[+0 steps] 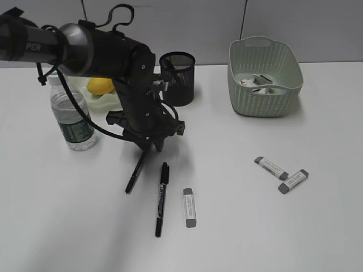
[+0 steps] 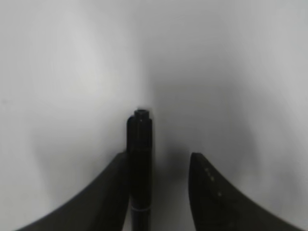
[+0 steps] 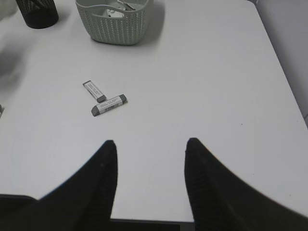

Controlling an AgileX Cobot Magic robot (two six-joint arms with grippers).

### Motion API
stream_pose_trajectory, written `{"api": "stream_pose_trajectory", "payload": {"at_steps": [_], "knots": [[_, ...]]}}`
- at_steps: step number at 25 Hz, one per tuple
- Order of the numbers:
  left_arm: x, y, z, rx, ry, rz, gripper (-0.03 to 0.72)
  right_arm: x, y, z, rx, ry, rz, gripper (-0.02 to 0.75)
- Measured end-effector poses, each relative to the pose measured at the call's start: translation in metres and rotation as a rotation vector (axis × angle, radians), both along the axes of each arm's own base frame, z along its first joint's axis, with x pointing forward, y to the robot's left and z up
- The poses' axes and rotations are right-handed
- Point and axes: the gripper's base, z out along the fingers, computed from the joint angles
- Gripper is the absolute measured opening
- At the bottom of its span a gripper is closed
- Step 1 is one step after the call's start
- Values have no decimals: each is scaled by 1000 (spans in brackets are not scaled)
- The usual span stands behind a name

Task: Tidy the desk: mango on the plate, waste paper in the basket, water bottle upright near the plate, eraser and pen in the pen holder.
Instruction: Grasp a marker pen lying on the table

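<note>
My left gripper points down at the desk, open, straddling the top end of a black pen. In the left wrist view the pen lies against the left finger, with a gap to the right finger. A second pen and an eraser lie just in front. Two more erasers lie to the right. The mango sits on the plate. The water bottle stands upright beside it. Waste paper lies in the basket. My right gripper hangs open and empty.
The pen holder stands just behind the left arm, close to its wrist and cables. The arm hides part of the plate. In the right wrist view the basket and the two erasers lie far ahead.
</note>
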Motion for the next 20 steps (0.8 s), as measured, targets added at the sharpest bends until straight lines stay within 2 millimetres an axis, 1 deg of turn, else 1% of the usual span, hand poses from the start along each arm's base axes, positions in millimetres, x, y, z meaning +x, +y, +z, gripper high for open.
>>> {"api": "stream_pose_trajectory", "payload": {"at_steps": [9, 14, 16, 20], "knots": [[3, 4, -1, 12, -8, 1, 303, 0, 0, 0, 0, 0, 0, 372], [4, 3, 2, 7, -4, 6, 302, 0, 0, 0, 0, 0, 0, 372], [5, 2, 6, 10, 1, -6, 306, 0, 0, 0, 0, 0, 0, 372], [12, -3, 24, 1, -17, -22, 344, 0, 0, 0, 0, 0, 0, 372]]}}
